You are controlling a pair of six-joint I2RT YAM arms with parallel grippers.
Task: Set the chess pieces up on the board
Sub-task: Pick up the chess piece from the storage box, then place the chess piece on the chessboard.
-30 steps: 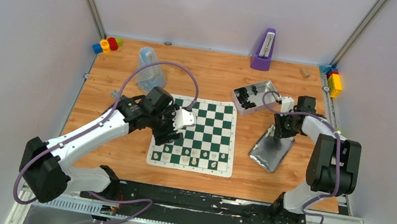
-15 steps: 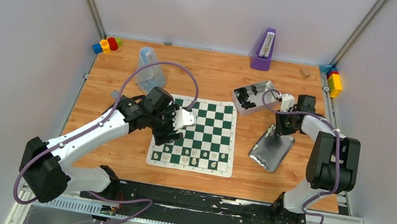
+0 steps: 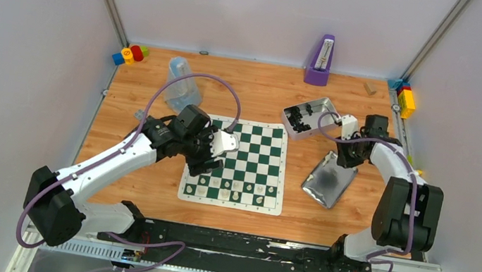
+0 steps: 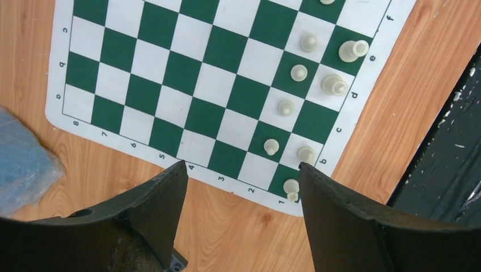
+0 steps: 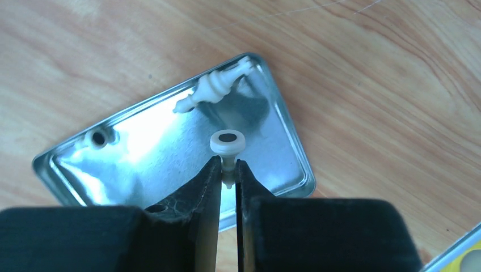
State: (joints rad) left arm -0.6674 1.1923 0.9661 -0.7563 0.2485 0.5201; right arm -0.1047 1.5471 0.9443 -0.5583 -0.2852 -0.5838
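The green-and-white board [image 3: 261,146] lies mid-table. Several cream chess pieces [image 3: 230,193] stand along its near rows, and they also show in the left wrist view [image 4: 299,72]. My left gripper [image 3: 206,162] hovers open over the board's left edge [image 4: 241,164] with nothing between its fingers. My right gripper [image 3: 347,158] is shut on a cream chess piece [image 5: 227,141], pinched by its thin stem [image 5: 228,161] above a shiny metal tray [image 5: 142,147]. Another cream piece [image 5: 214,88] lies on its side at the tray's far rim.
The metal tray [image 3: 328,180] lies right of the board. Behind it, a second tin [image 3: 308,116] holds dark pieces. A clear plastic bag [image 3: 181,85] sits behind the board's left corner, and a purple box [image 3: 320,60] at the back. Coloured blocks [image 3: 130,54] [image 3: 406,96] occupy both back corners.
The right gripper's jaws have closed onto the cream piece and the wrist has risen slightly. The metal tray lies as before. The left arm has not moved.
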